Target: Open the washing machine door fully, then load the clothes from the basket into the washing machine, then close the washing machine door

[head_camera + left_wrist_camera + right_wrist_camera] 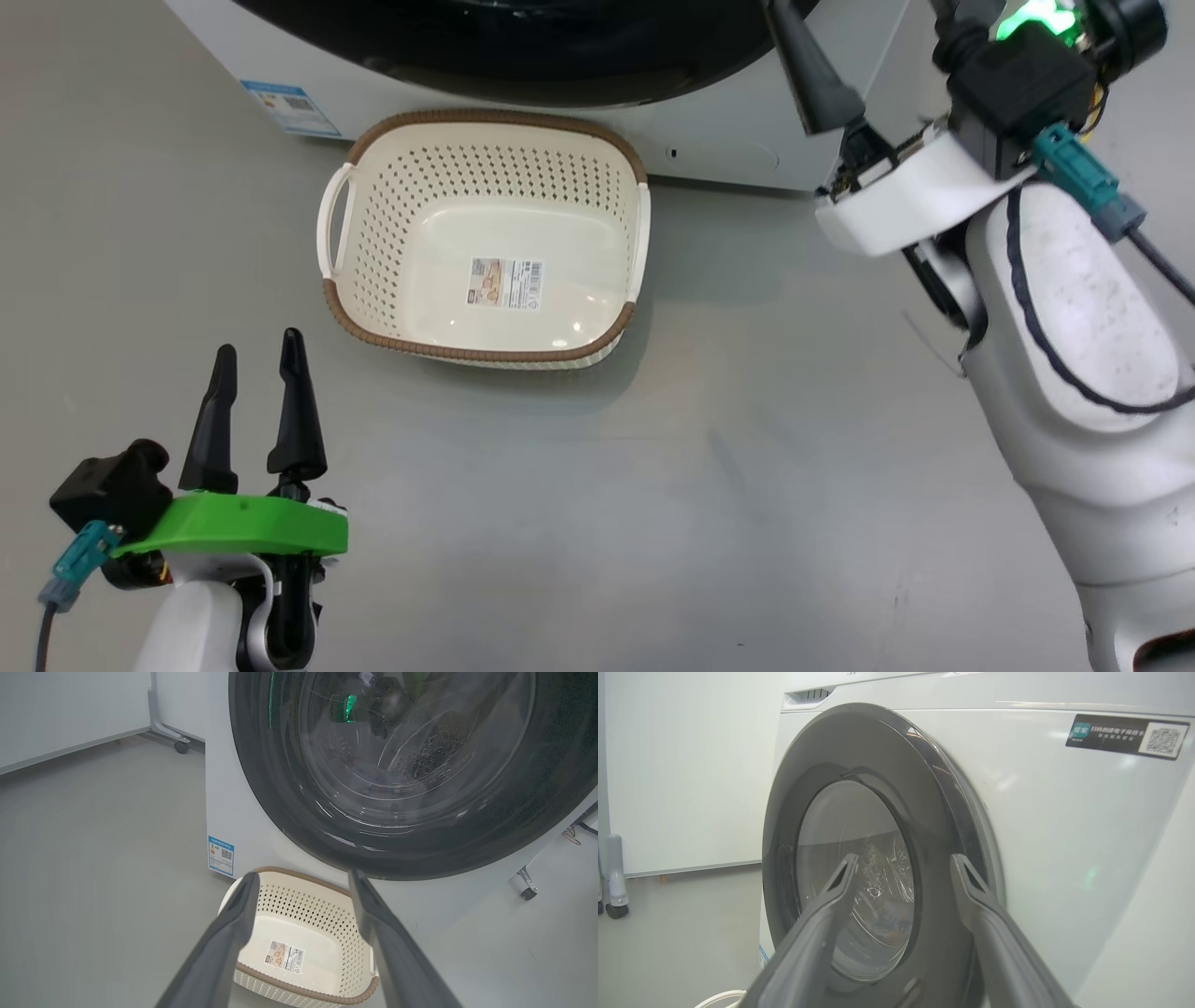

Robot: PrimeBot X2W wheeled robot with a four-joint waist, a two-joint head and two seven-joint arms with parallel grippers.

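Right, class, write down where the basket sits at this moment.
In the head view the basket sits on the grey floor, left of centre, just before the washing machine and ahead of the left gripper.

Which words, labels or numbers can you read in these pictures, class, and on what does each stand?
Black sticker on the washing machine: white Chinese characters beside a QR code, too blurred to quote.
Blue label low on its front: too small to read.
Barcode sticker inside the basket: print too small to read.
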